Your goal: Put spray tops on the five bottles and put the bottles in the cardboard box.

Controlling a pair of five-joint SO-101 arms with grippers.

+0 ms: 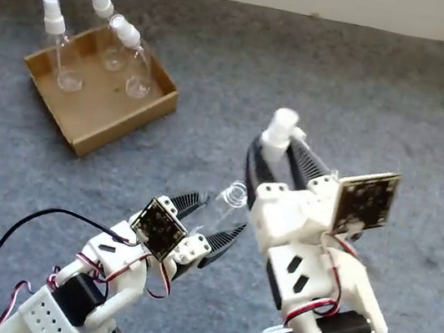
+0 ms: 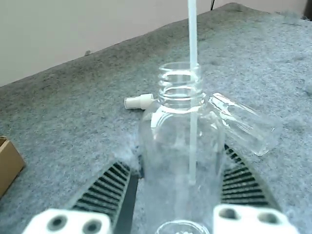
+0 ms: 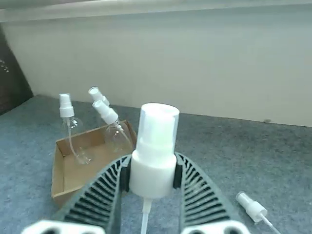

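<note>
My left gripper (image 1: 214, 216) is shut on a clear open-necked bottle (image 1: 231, 199), held tilted just above the carpet. In the left wrist view the bottle (image 2: 180, 146) sits between the ribbed fingers (image 2: 109, 187), and a thin white tube (image 2: 193, 58) comes down through its neck. My right gripper (image 1: 280, 144) is shut on a white spray top (image 1: 280, 128), held above and beyond the bottle's mouth. The right wrist view shows that spray top (image 3: 153, 146) upright between the jaws. The cardboard box (image 1: 118, 129) at the far left holds three capped bottles (image 1: 130, 55).
A second clear bottle (image 2: 246, 122) lies on its side on the grey carpet just beyond the held one. A loose spray top (image 2: 139, 101) lies beside it, the same loose spray top (image 3: 251, 205) showing in the right wrist view. Open carpet lies between the arms and the box.
</note>
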